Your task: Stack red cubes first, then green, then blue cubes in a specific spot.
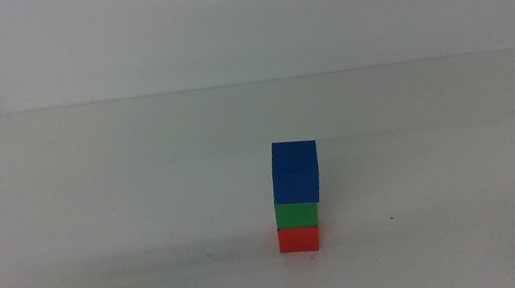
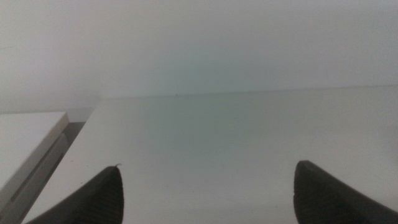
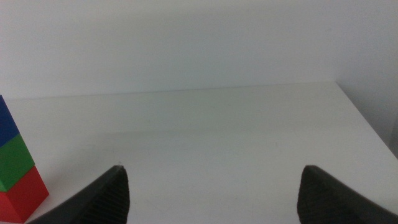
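White table, three-cube stack.

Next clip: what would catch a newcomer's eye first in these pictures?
A three-cube tower stands alone near the middle of the white table: red cube at the bottom, green cube on it, blue cube on top. Both arms wait off to the sides: the left tool and the right tool are open and hold nothing. The tower shows at the edge of the right wrist view.

left gripper | fingers spread apart | over bare white table
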You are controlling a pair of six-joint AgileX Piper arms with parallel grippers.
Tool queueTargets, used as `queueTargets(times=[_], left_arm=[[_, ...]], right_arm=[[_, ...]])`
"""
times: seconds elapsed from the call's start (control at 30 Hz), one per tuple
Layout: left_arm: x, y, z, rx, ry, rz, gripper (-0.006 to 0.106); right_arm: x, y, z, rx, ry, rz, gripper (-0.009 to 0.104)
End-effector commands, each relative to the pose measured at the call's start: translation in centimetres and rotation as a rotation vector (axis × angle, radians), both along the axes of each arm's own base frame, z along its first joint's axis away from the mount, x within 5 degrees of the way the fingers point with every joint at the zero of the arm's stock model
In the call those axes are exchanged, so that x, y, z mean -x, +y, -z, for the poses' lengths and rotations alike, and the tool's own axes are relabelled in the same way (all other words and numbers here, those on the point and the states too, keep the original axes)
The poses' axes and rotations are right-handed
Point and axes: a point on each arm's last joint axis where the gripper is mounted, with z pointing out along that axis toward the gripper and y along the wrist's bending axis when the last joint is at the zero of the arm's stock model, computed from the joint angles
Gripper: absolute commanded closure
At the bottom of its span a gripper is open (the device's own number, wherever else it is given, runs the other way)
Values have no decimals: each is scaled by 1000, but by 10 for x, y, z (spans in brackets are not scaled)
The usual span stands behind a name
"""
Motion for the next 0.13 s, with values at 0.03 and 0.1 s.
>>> queueTargets(times=[0.03, 0.1], left_arm=[[0, 1, -2, 12, -27, -9, 7], [0, 1, -2, 12, -27, -9, 7]], right_arm=[[0, -1, 0, 12, -10, 8, 2], [0, -1, 0, 12, -10, 8, 2]])
